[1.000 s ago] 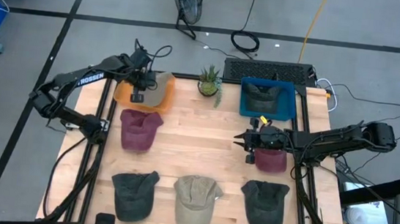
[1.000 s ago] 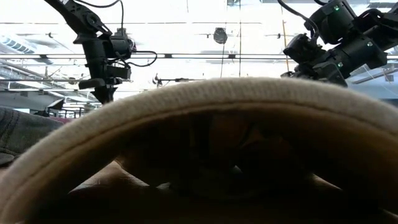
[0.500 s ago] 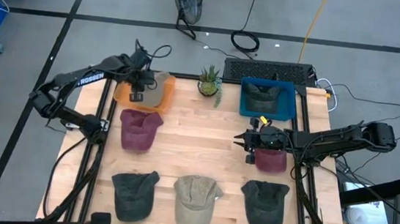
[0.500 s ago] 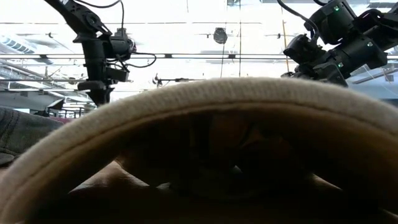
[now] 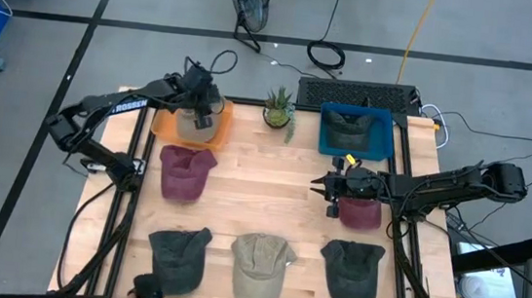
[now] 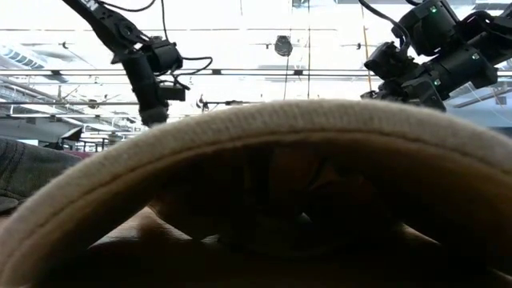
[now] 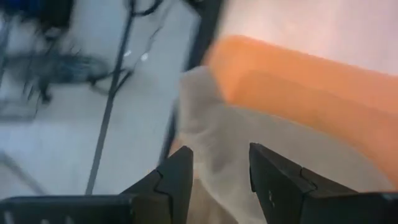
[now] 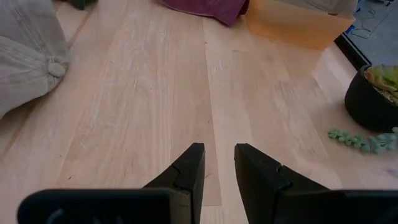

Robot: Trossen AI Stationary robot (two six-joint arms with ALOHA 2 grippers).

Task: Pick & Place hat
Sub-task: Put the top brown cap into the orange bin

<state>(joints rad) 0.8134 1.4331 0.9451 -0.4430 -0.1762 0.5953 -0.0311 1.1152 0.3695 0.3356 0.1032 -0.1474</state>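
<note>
A tan hat (image 5: 212, 121) lies in the orange bin (image 5: 166, 125) at the table's far left. My left gripper (image 5: 199, 115) hangs open just above it; in the left wrist view the tan hat (image 7: 211, 137) shows between and past the spread fingers of my left gripper (image 7: 217, 180), next to the bin's orange wall (image 7: 298, 81). My right gripper (image 5: 325, 189) hovers at mid-right beside a maroon hat (image 5: 360, 213); in its own view my right gripper (image 8: 217, 168) is open over bare wood with nothing between the fingers.
A second maroon hat (image 5: 185, 173) lies near the orange bin. Two dark grey hats (image 5: 177, 256) (image 5: 350, 272) and a beige hat (image 5: 260, 266) line the near edge. A blue bin (image 5: 354, 128) holds a dark hat, with a potted plant (image 5: 278, 109) beside it.
My left gripper has opened and let go of the tan hat, which now lies in the orange bin. It has also shifted a little toward the table's right and rolled at the wrist.
</note>
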